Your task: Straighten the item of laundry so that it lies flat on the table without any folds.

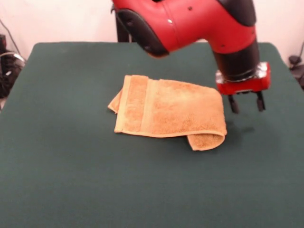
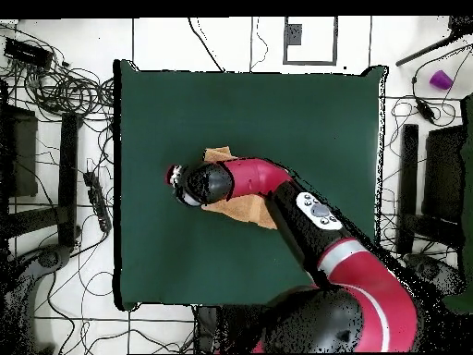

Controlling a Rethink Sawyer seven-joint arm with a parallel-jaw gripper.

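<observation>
We are looking at the large dark green cloth-covered table [image 1: 71, 180], where the small orange-tan terry towel [image 1: 168, 114] is lying near the middle, not yet flat. At its left a corner is poking out from under a woven border band; at its right edge the cloth is doubling under itself in a rolled fold. We are judging the straightening as still ahead. Just right of that fold, the red and black claw [image 1: 247, 102] is hanging above the table, fingers fully parted, holding and touching nothing.
</observation>
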